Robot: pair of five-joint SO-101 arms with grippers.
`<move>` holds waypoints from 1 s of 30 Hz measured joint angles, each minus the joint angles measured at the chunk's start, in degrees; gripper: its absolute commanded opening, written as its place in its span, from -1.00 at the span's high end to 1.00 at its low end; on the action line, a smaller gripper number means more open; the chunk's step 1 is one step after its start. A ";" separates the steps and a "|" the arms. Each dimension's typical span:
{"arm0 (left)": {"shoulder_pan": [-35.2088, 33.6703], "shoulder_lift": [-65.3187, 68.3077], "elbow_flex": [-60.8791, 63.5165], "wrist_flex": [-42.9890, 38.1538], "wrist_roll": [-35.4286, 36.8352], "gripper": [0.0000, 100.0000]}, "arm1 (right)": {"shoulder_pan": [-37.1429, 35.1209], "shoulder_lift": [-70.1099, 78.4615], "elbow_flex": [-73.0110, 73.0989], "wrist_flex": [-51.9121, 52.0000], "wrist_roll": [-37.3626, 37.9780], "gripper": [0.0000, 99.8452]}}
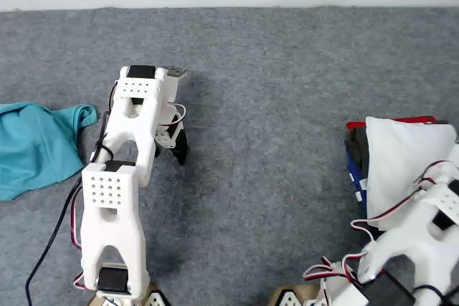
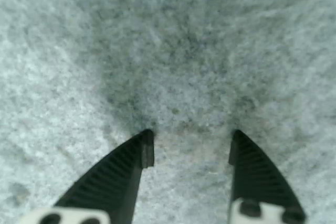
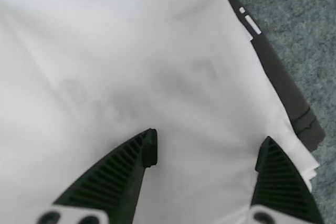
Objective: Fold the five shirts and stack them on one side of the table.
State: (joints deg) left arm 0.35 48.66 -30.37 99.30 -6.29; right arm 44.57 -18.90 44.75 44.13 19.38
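Jaws spread, right arm (image 1: pixel 410 247) over white shirt (image 3: pixel 131 51)

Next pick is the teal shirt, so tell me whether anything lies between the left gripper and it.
Nothing visible does. Bare grey table covering separates the left gripper, its jaws open just above the table, from the teal shirt, which lies crumpled at the table edge on that arm's side.

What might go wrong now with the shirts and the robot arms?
The right gripper hangs open close over the white shirt topping the stack; catching the cloth might pull the pile crooked. The teal shirt lies crumpled at the opposite side of the table; once folded, it might fall open while carried across.
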 measured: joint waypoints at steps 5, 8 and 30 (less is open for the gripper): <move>0.00 0.00 0.00 0.00 0.00 0.53 | 0.00 0.00 -1.41 0.62 0.00 0.39; 0.00 0.00 0.00 0.00 0.00 0.53 | 0.00 -1.05 -4.75 5.10 0.00 0.39; -7.38 -31.47 4.84 0.00 -2.73 0.52 | 1.23 -24.09 -8.88 41.93 6.51 0.39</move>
State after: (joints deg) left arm -7.03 17.19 -25.54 99.30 -9.01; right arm 45.80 -42.99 35.87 86.07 25.89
